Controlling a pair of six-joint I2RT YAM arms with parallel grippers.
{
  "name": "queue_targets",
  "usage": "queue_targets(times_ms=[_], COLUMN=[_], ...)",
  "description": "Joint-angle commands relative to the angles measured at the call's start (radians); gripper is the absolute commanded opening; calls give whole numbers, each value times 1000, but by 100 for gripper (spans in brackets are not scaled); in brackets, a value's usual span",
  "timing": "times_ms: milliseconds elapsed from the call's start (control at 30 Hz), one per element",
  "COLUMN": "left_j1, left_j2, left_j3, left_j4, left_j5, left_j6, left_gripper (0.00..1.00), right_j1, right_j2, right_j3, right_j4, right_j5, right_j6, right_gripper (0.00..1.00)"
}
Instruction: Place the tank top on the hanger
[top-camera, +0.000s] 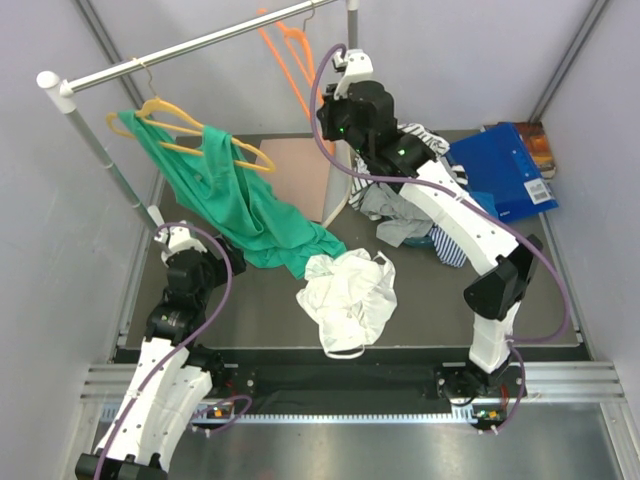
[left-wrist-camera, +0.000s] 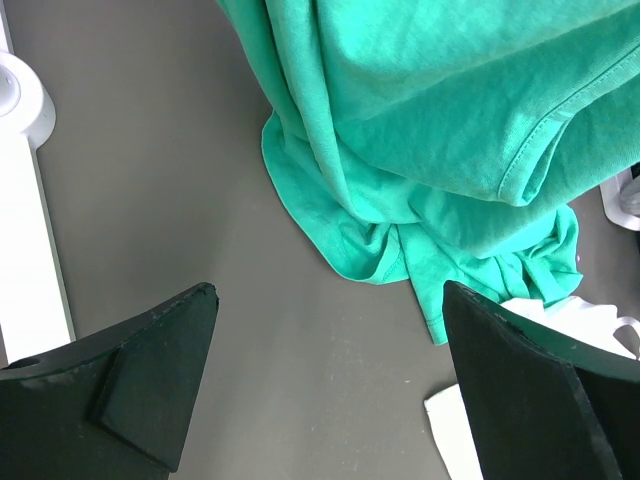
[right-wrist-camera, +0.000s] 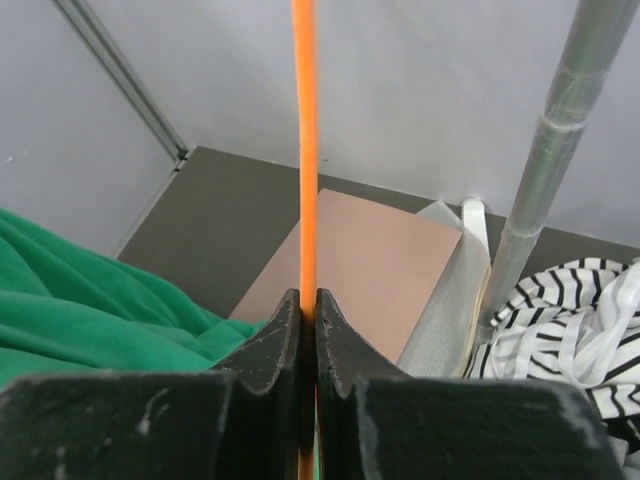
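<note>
The white tank top (top-camera: 348, 297) lies crumpled on the dark table in the middle; a corner of it shows in the left wrist view (left-wrist-camera: 470, 420). The bright orange hanger (top-camera: 290, 62) hangs from the rail at the back. My right gripper (top-camera: 335, 108) is shut on the hanger's thin orange bar (right-wrist-camera: 304, 150), seen edge-on between the jaws. My left gripper (top-camera: 172, 240) is open and empty above bare table at the left (left-wrist-camera: 330, 330), beside the green garment's hem.
A green garment (top-camera: 232, 195) hangs on a paler yellow hanger (top-camera: 175, 118) from the metal rail (top-camera: 190, 48) and drapes onto the table. A striped shirt (top-camera: 420, 200), a blue folder (top-camera: 505, 170), a brown board (top-camera: 300, 172) and the rail's upright post (right-wrist-camera: 550, 150) stand at the back.
</note>
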Motion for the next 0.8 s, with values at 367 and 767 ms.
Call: queue_targets(times_ms=[367,767], left_j1=[-2,-127], left_j2=[35,63], left_j3=[-11,10], left_j4=[80,37], left_j5=[104,32], left_j6=[35,32], left_gripper=[92,90], right_j1=[0,0], right_j2=[-220,-418], right_j3=[-96,-378], right_j4=[222,177], right_j5=[-34,-61], right_j6=[-142,-128], right_gripper=[0,0])
